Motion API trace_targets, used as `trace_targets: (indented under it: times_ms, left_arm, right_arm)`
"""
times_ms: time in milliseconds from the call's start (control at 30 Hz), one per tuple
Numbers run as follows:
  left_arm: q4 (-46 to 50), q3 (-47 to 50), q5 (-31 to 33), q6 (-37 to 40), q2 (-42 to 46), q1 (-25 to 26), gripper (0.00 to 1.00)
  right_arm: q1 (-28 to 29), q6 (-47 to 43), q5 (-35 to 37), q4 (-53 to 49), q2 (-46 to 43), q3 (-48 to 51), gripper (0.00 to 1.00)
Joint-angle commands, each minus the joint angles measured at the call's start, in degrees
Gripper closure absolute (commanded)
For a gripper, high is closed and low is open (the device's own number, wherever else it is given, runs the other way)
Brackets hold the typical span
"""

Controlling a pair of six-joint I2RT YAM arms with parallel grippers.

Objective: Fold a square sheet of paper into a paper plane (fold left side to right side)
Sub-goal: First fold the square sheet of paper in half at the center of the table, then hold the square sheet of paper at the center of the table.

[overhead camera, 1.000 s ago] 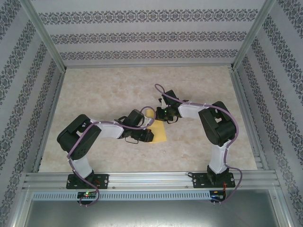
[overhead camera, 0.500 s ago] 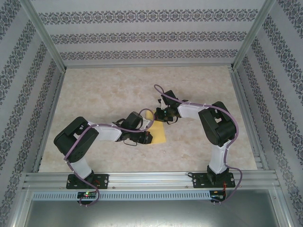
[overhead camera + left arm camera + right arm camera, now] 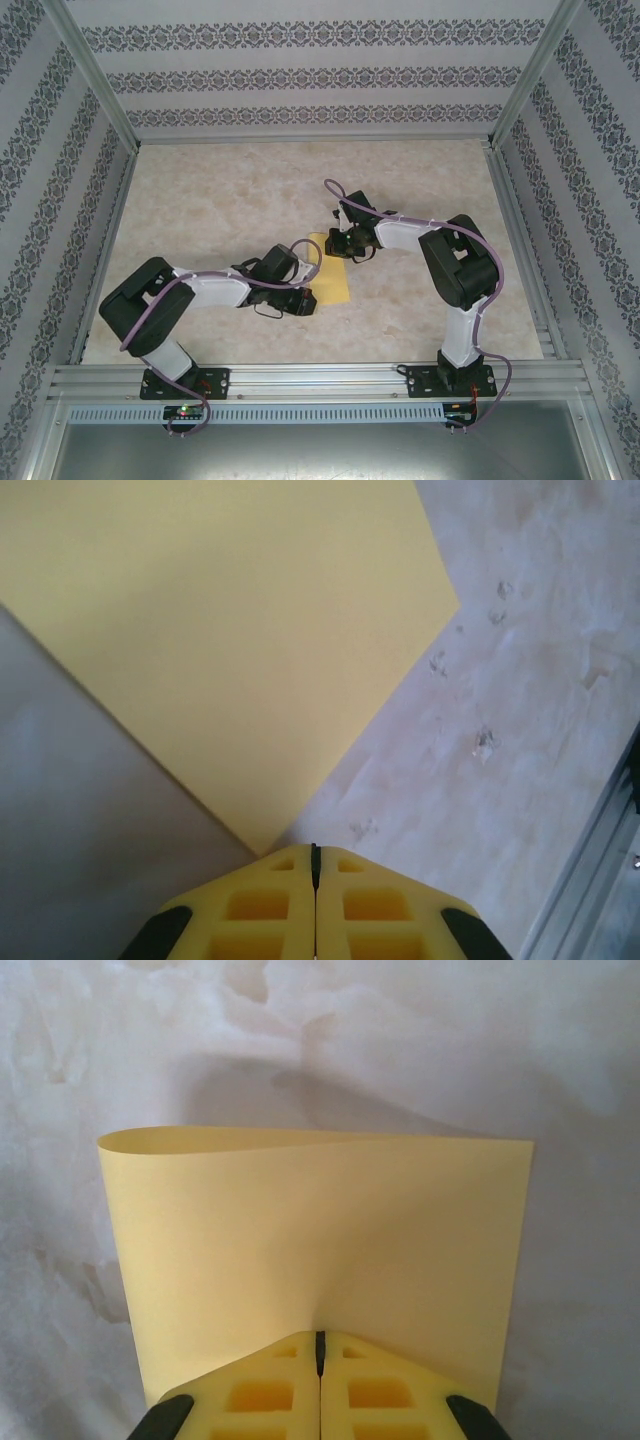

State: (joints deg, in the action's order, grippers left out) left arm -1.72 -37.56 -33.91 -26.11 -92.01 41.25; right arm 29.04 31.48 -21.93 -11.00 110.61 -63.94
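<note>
The square sheet of paper (image 3: 336, 282) is bright yellow and lies mid-table between my two grippers. In the right wrist view the sheet (image 3: 320, 1230) curls up and over, with a rounded bend along its left edge. My right gripper (image 3: 320, 1338) is shut on the sheet, and the paper dimples at the tips. From above, that gripper (image 3: 335, 246) sits at the sheet's far end. My left gripper (image 3: 304, 300) is shut at the sheet's near-left corner. In the left wrist view the corner of the sheet (image 3: 250, 630) ends just beside the left gripper's (image 3: 313, 850) closed tips, and I cannot tell whether it is pinched.
The marbled tabletop (image 3: 230, 190) is ringed by aluminium frame rails (image 3: 320, 375) and patterned walls. One rail (image 3: 590, 880) runs close by on the right in the left wrist view. Both arm bases stand at the near edge.
My left arm has drawn back toward the near left, and its gripper has slid along the sheet to the near corner. The right gripper has barely shifted. More yellow paper now shows.
</note>
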Motion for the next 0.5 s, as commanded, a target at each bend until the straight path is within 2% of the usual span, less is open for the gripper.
trace_targets:
  times_ms: [0, 133, 300, 467]
  left_arm:
    - [0.7, -0.6, -2.3, -1.8, 4.2, -0.6, 0.93]
    - [-0.6, -3.1, -2.9, -2.4, 4.1, -3.9, 0.92]
    - [-1.2, -8.5, -2.4, -1.2, -3.2, -6.7, 0.93]
    - [-3.4, -12.4, -3.4, -0.7, -9.2, -7.1, 0.93]
  right_arm:
    - [0.1, -1.0, 3.3, -3.9, 1.1, 0.0, 0.95]
    - [0.1, -1.0, 3.4, -3.9, 1.0, 0.0, 0.95]
    - [0.2, -1.0, 3.3, -3.9, 0.8, 0.0, 0.95]
    - [0.4, -1.1, 3.2, -4.1, 0.7, -0.3, 0.95]
